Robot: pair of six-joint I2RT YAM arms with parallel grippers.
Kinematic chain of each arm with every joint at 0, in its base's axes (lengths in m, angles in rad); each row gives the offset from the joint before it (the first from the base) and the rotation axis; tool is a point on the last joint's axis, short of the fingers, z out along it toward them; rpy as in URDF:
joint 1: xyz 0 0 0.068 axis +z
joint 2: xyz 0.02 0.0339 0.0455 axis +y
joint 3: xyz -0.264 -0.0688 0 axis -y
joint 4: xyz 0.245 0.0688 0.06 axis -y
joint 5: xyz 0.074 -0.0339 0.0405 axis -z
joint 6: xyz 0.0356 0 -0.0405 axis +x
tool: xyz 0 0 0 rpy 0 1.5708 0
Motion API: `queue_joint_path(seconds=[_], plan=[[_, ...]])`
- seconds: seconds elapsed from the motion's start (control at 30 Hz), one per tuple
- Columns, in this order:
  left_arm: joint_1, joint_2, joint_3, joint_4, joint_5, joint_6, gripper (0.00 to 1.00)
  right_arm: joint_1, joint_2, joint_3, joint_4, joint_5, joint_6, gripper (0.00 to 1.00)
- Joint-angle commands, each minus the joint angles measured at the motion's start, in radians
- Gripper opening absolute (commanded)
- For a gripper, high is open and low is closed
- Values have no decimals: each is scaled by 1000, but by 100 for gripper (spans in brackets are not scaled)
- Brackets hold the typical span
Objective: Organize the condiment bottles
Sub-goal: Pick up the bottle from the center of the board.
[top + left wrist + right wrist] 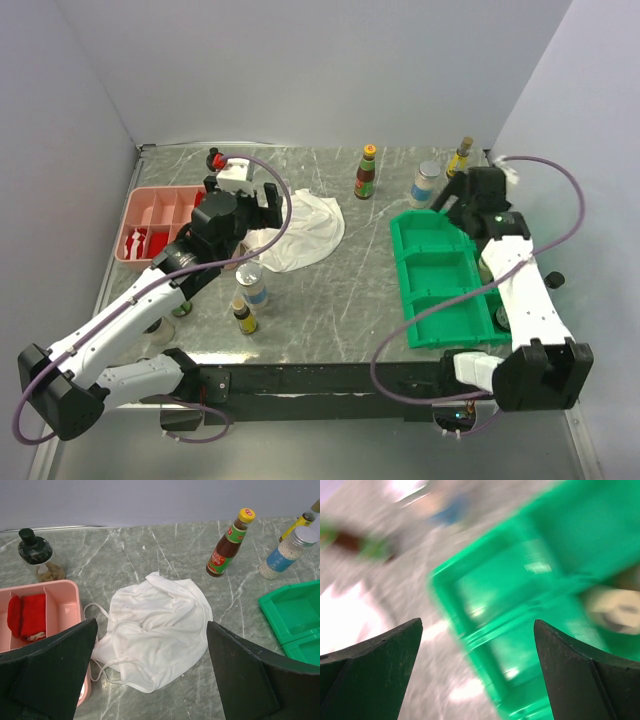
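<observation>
Top external view, twelve o'clock at the far wall: the pink tray (160,190) sits against the nine o'clock edge. Just beside it the left gripper (151,625) hovers over the white cloth (305,225), its fingers spread wide and holding nothing. It looks ready for a pick, though only the cloth lies beneath it. A dark-capped jar (34,552) stands alone toward eleven o'clock, close to the far wall. At about seven o'clock a blue-labelled clear bottle (253,285) and a small amber bottle (244,316) stand upright just beside the left forearm (130,310), which partly hides more bottles; any sweep of that arm could knock them. Between twelve and two o'clock a red-labelled sauce bottle (366,175), a silver-capped jar (425,185) and a yellow-labelled bottle (461,155) stand apart in a loose row with little room behind them. The green tray (440,270) fills the three o'clock side, and the right gripper (477,625) hangs over its far end, fingers wide apart around nothing. In the blurred right wrist view a pale cap (615,611) shows at the tray's edge; I cannot tell whether it is inside or beside. With the bottles this scattered, the sorting seems barely begun. The bare stone between cloth and green tray offers the clearest lane.
</observation>
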Motion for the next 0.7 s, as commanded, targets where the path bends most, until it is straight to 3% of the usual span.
queue_joint_path(seconds=[0.0,0.3,0.47,0.67], plan=[[-7,-31,-1,45,-23,22,97,156,-96,-69,218,-154,-150,100],[-16,-68,-24,74,-20,28,97,251,-48,-26,440,-228,-293,93],[-24,-56,-20,68,-26,23,97,259,96,54,527,-277,-333,84],[-31,-57,-20,71,-32,26,97,294,308,242,520,-256,-377,80]])
